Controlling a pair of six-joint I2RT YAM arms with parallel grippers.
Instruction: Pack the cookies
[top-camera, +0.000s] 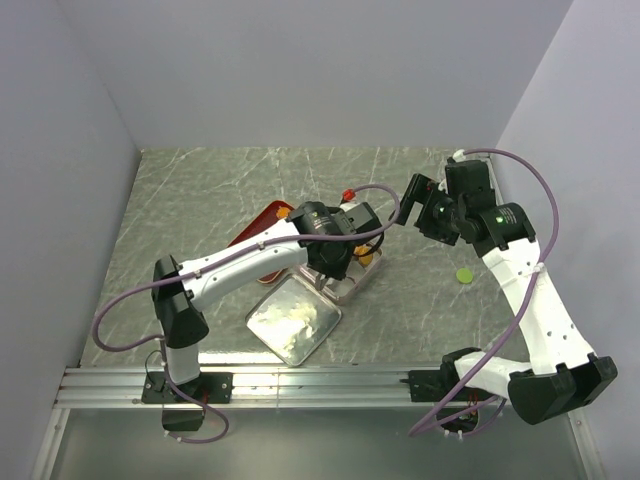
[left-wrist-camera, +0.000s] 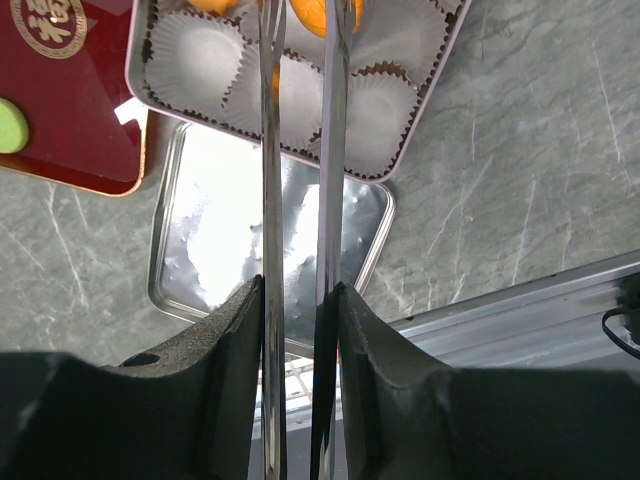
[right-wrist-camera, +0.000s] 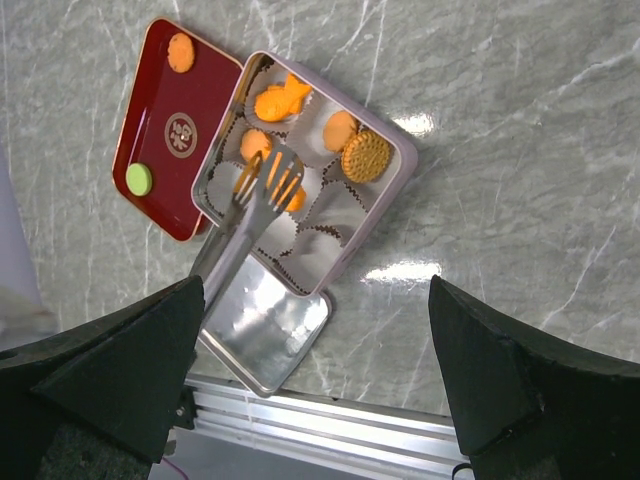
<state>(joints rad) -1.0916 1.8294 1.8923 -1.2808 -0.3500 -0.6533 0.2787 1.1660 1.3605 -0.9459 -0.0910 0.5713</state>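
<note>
Four cookies lie in paper cups (left-wrist-camera: 195, 55) in the tin (right-wrist-camera: 376, 218): fish-shaped cookie (right-wrist-camera: 280, 100) at the top in the right wrist view; round orange cookie (right-wrist-camera: 340, 130) just beside it; brown ridged cookie (right-wrist-camera: 367, 155) touching that one near the tin's corner; small orange cookie (right-wrist-camera: 255, 143) below the fish; a fifth orange cookie (right-wrist-camera: 290, 197) shows at the tips of the tongs (right-wrist-camera: 250, 225); can't tell if it is pinched or just lying under them; two more sit on the red tray (right-wrist-camera: 205, 95) just beside the tin: tray orange cookie (right-wrist-camera: 180, 52) at one end, tray green cookie (right-wrist-camera: 139, 179) at the other, well apart; a loose green cookie (top-camera: 465, 275) lies on the table (top-camera: 200, 200) to the right of the tin, near your right arm.

Your left gripper (left-wrist-camera: 298, 300) is clamped narrow on the tongs' handle; the two blades run close together and nearly parallel, out over the silver lid (left-wrist-camera: 230, 230) and into the tin; the lid lies flat on the table with its far edge against the tin; your right gripper (right-wrist-camera: 316, 283) hangs above the table to the right of the tin, fingers spread wide, nothing between them.
</note>
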